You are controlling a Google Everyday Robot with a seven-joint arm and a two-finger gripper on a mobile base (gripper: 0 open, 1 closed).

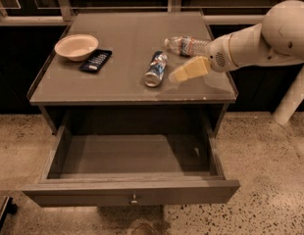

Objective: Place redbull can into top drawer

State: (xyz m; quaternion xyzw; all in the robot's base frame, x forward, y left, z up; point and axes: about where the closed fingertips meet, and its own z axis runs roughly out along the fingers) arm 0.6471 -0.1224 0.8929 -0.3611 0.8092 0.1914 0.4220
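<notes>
The redbull can point(156, 68) lies on its side on the grey cabinet top point(117, 53), silver end toward me. My gripper point(184, 71) reaches in from the right, its pale yellowish fingers point(191, 68) just right of the can, close to it and low over the top. The top drawer point(131, 192) is pulled out below, with a round knob point(134, 199) on its front panel, and its inside is bare.
A clear plastic water bottle point(187, 45) lies behind my gripper. A beige bowl point(76, 46) and a black packet point(95, 60) sit at the top's left. A white post point(289, 102) stands at the right on the speckled floor.
</notes>
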